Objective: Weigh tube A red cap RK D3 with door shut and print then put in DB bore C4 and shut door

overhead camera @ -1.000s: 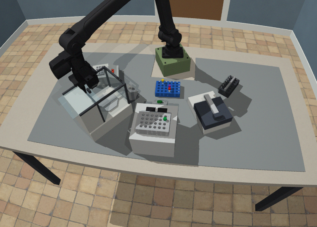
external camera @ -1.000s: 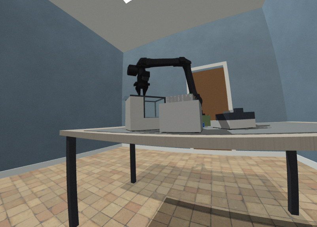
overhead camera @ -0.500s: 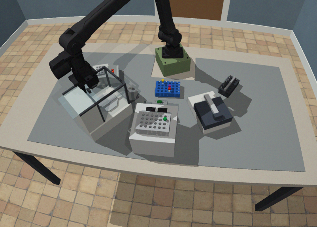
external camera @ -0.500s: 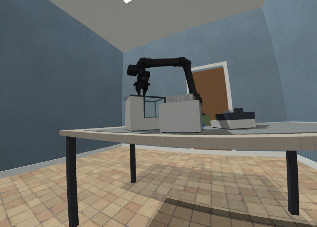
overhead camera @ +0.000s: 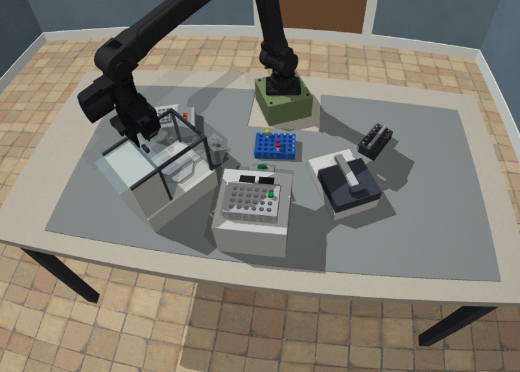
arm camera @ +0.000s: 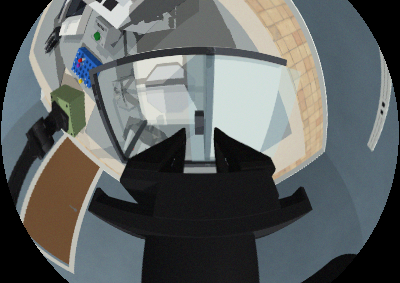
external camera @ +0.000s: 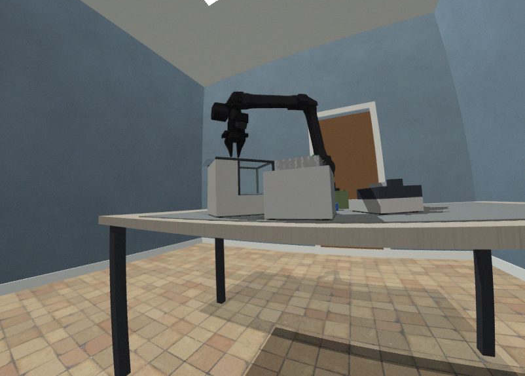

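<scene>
While the balance's door [overhead camera: 129, 162] [arm camera: 245, 103] stands open, parted fingers [overhead camera: 141, 143] [external camera: 234, 156] above.

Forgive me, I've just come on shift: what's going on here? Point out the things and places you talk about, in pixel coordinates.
A robot arm has its gripper [overhead camera: 144, 142] [external camera: 234, 156] [arm camera: 199, 132] just above the balance [overhead camera: 185, 199] [external camera: 222, 189], fingers parted and holding nothing. The glass door [overhead camera: 128, 164] [arm camera: 245, 98] is partly open. The red-capped tube [overhead camera: 277, 145] [arm camera: 80, 60] is in the blue rack [overhead camera: 273, 154] [arm camera: 91, 72], so weighing is still to do.
</scene>
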Controlling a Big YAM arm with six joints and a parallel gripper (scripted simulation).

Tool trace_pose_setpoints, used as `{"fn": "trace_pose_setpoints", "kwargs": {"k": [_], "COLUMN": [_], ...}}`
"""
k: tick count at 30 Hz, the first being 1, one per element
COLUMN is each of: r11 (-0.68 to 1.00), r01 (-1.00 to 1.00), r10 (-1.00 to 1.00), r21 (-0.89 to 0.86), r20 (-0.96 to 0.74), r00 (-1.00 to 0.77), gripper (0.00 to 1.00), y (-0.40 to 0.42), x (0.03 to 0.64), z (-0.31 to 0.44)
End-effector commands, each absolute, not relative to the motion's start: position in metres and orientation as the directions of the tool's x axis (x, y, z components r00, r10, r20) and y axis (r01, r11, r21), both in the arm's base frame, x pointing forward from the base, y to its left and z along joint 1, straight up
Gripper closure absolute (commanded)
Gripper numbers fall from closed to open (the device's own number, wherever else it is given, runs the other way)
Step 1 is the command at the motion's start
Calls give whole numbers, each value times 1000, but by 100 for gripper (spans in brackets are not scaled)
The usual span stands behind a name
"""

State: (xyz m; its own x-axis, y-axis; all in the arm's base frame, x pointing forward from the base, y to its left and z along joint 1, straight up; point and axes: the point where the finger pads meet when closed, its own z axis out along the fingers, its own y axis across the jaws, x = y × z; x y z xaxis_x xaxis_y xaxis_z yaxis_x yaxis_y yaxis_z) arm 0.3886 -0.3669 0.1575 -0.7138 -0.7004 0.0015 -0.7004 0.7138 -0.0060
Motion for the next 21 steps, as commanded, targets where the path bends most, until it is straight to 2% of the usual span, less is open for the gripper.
{"fn": "trace_pose_setpoints", "kwargs": {"k": [1,21], "r11": [710,709], "r01": [-702,-701], "r10": [-703,-703], "r21": [-62,-75], "r20": [-2,-2], "r00": [-711,-711], "gripper": [70,70], "y": [-378,-376], "x": [399,397], "z": [190,228]}}
